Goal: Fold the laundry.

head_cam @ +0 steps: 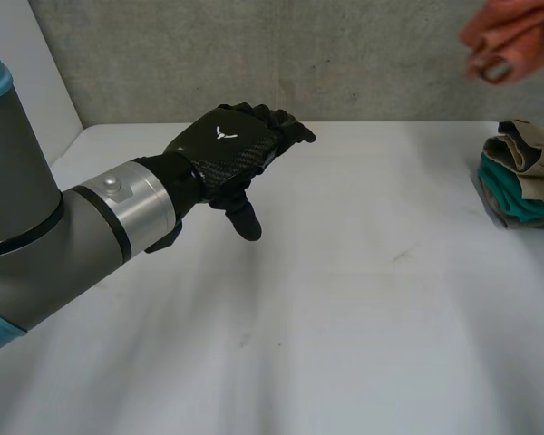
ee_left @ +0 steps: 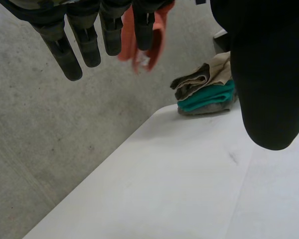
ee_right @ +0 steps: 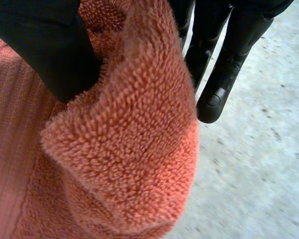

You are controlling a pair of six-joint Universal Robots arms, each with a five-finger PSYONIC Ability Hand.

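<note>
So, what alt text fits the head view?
The robot's black left hand hovers open above a white table. A stack of folded beige and teal cloths lies at its right edge, an orange terry towel aloft above it.

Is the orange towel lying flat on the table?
No, the right hand pinches the bunched orange towel, holding it up off the table.
</note>
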